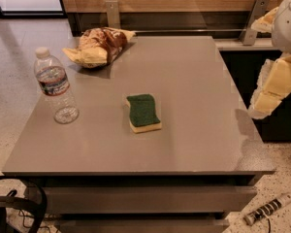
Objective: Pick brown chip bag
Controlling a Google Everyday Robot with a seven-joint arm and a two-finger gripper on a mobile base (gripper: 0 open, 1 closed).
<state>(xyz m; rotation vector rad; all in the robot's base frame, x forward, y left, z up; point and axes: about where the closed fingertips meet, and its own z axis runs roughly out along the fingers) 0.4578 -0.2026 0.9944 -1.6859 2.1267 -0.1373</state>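
1. We are looking down on a grey worktop (194, 106) that is filling most of the view, with its front edge at 6 o'clock and a wood-panelled wall running behind it at 12 o'clock.
2. We are seeing the tool (274, 89), pale and cream-coloured, hanging off the worktop's right edge at about 3 o'clock, well apart from everything on the surface. It is open, and it is touching none of the items.
3. We are finding the brown chip bag (99, 45) lying on its side at the far left corner, at about 11 o'clock. It is looking wrinkled, brown and tan with pale yellow ends.
4. We are seeing a clear water bottle (56, 86) standing upright near the left edge at about 9 o'clock, with its white cap on and apart from the bag.
5. We are seeing a sponge (144, 112) resting flat near the centre, green side up over a yellow layer, touching nothing else.
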